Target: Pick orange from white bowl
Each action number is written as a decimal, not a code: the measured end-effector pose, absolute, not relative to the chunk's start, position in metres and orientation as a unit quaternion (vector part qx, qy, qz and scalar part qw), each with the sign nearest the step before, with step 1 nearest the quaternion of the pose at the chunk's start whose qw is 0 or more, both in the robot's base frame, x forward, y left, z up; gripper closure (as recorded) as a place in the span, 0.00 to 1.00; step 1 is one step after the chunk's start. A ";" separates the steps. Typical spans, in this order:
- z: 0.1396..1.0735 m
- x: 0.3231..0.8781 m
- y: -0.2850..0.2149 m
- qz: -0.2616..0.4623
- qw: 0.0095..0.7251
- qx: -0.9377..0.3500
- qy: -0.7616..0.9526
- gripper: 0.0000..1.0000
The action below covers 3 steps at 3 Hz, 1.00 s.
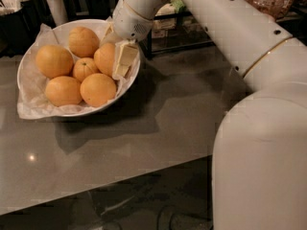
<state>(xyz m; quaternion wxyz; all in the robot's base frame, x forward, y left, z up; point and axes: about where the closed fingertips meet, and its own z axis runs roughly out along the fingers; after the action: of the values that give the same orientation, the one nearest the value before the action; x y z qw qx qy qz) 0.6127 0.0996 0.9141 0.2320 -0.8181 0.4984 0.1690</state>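
The white bowl, lined with crumpled white paper, stands at the left of the grey table and holds several oranges. The orange lies at the bowl's right side, large and plain. A smaller orange with a dark stem dot lies in the middle. My gripper reaches down from the upper right into the bowl's right side. It sits around the right-hand orange, with a cream pad against that orange's right flank. The orange rests in the bowl among its neighbours.
My white arm crosses the top of the view, and its large body fills the right. Dark containers and a black wire rack stand behind the bowl. The table's front edge runs across below.
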 end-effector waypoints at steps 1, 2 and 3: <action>0.911 0.613 0.099 0.172 0.231 -0.816 0.501 0.36; 0.912 0.613 0.099 0.171 0.231 -0.816 0.501 0.55; 0.911 0.607 0.093 0.155 0.232 -0.818 0.504 0.78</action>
<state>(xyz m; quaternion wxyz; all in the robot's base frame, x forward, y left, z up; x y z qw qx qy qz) 0.6073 0.0926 0.9109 0.2315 -0.8175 0.5041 0.1545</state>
